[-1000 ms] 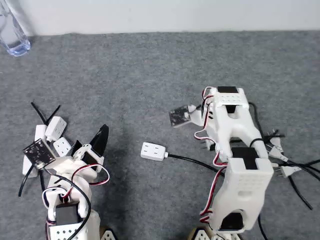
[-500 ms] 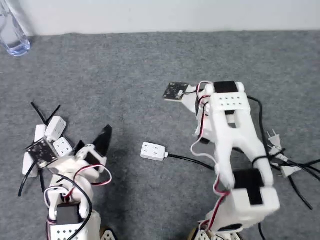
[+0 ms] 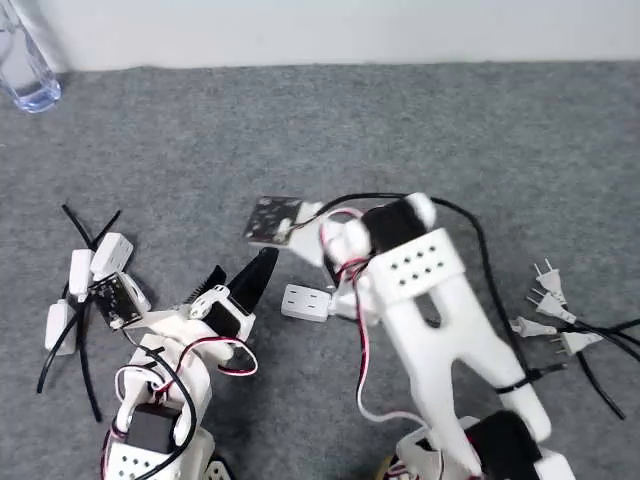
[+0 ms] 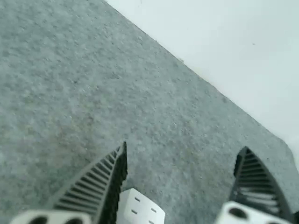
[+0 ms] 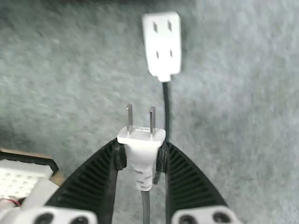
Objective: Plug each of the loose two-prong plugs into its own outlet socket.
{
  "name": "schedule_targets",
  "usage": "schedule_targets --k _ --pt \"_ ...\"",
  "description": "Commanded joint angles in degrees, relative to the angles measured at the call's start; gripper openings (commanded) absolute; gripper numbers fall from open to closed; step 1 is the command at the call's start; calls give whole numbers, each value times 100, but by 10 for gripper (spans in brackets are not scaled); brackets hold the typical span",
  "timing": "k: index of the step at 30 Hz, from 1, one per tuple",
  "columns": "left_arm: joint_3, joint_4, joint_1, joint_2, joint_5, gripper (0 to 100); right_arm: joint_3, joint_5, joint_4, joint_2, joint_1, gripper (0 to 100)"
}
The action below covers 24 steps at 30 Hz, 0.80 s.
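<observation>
My right gripper (image 5: 140, 147) is shut on a white two-prong plug (image 5: 140, 140), whose prongs point at a white outlet socket (image 5: 161, 42) on a black cord a short way ahead. In the high view that outlet socket (image 3: 305, 303) lies on the grey carpet mid-table, with the right arm (image 3: 410, 270) leaning over it. My left gripper (image 4: 183, 149) is open, and the outlet socket (image 4: 140, 212) shows low between its black fingers (image 4: 110, 184). Seen from above, the left gripper (image 3: 240, 278) is just left of the socket.
Several loose white plugs (image 3: 545, 300) with black cords lie at the right edge. A cluster of white outlet blocks (image 3: 100, 262) with black cords lies at the left. A clear glass (image 3: 25, 70) stands at the far left corner. A white wall borders the carpet's far edge.
The right arm has swung from the right side over to the middle, bringing the plug near the outlet socket. The left gripper has turned right, toward the same socket.
</observation>
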State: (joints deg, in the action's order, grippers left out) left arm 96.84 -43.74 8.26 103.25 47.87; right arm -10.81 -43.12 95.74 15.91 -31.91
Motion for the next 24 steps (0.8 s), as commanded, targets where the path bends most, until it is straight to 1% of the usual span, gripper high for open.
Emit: schedule_targets --k 1,6,11,14,19,24 --pt "-40 176 97 79 114 348 149 308 -277 224 -330 9" --pt "-40 176 132 79 123 348 220 343 -664 189 -488 9" --pt "-40 97 703 88 105 348 396 343 -813 -189 -462 9" --pt "-40 70 949 79 53 348 677 343 -778 -321 -462 9" --pt "-40 -237 1213 79 -97 348 1125 316 -593 -330 -418 9" --pt "-40 -299 1213 79 -105 348 1503 299 -224 -312 -303 9"
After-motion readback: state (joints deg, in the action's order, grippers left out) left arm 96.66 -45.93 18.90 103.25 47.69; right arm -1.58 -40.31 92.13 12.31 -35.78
